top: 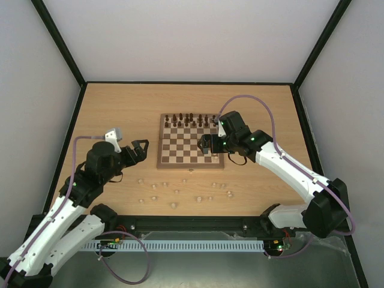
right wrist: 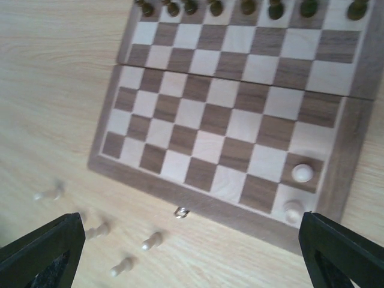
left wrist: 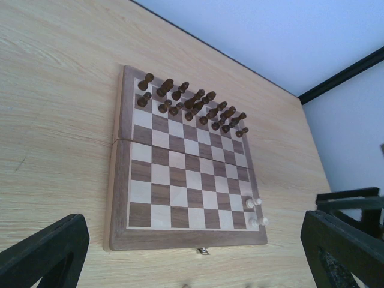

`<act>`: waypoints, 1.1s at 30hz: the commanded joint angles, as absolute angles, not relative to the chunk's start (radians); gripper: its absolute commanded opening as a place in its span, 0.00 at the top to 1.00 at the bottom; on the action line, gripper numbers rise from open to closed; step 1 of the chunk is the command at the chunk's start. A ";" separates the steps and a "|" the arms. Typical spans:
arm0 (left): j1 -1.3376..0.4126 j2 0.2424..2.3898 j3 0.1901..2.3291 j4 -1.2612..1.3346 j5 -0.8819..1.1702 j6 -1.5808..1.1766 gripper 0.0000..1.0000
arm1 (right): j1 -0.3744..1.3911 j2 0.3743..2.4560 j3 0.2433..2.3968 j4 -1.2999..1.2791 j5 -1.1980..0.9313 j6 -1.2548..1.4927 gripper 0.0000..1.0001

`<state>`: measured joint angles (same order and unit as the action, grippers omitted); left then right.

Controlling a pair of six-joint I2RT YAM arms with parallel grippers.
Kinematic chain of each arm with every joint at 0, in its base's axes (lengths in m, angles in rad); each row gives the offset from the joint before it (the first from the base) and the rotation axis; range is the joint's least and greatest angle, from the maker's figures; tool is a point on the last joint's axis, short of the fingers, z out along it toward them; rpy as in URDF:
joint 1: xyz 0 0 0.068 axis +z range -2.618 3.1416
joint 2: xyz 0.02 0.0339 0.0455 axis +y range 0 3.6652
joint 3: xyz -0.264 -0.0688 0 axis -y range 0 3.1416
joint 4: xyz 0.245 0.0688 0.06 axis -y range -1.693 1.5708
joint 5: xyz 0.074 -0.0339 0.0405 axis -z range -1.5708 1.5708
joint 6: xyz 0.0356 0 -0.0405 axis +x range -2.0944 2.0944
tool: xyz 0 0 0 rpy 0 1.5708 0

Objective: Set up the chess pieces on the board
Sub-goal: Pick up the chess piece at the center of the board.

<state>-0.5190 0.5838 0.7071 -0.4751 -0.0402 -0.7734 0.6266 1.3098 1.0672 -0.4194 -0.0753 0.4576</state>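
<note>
The board (top: 162, 163) lies mid-table, with dark brown pieces (top: 191, 119) on its two far rows. Two pale chess pieces (left wrist: 253, 203) stand on its near right corner squares, one behind the other; they also show in the right wrist view (right wrist: 302, 173). Several other pale pieces (top: 174, 192) stand scattered on the table in front of the board. My right gripper (top: 208, 146) hovers over the board's near right part, open and empty. My left gripper (top: 141, 150) is open and empty, just left of the board.
The board's small latch (right wrist: 181, 212) is at the middle of its front edge. Loose pale pieces (right wrist: 151, 241) stand upright near it. Black frame rails edge the table at the back and sides.
</note>
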 commanded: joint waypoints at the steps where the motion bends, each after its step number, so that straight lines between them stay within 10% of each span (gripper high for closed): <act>1: -0.525 0.658 0.733 -0.431 -0.057 -0.768 0.00 | 0.644 1.267 1.051 -0.419 -0.193 0.477 0.01; 28: -0.525 0.630 0.697 -0.480 -0.081 -0.734 0.00 | 0.915 1.297 1.075 -0.639 0.081 0.445 0.01; 33: -0.525 0.690 0.718 -0.514 -0.102 -0.711 0.01 | 0.919 1.334 1.016 -0.571 0.066 0.460 0.16</act>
